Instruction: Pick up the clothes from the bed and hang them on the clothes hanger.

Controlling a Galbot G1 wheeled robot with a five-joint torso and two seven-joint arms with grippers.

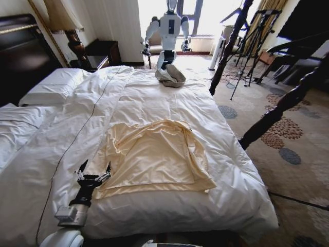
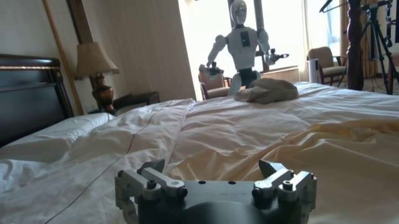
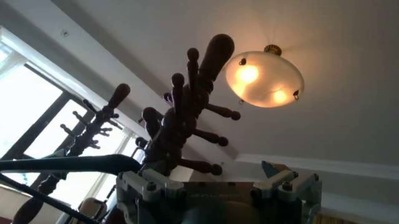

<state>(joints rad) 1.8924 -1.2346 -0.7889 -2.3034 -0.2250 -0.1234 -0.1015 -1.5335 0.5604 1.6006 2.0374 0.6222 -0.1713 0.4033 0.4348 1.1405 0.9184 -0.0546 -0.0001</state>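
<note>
Lying flat: clothes [image 1: 154,157] on bed [image 1: 205,110]

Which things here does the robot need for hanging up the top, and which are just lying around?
Needed:
- cream-yellow top, spread flat
- bed beneath it
- left end effector, open, beside the top's near corner
- right end effector, open, pointing up toward the ceiling

Just lying around:
- grey cloth heap
- pillow
- table lamp
</note>
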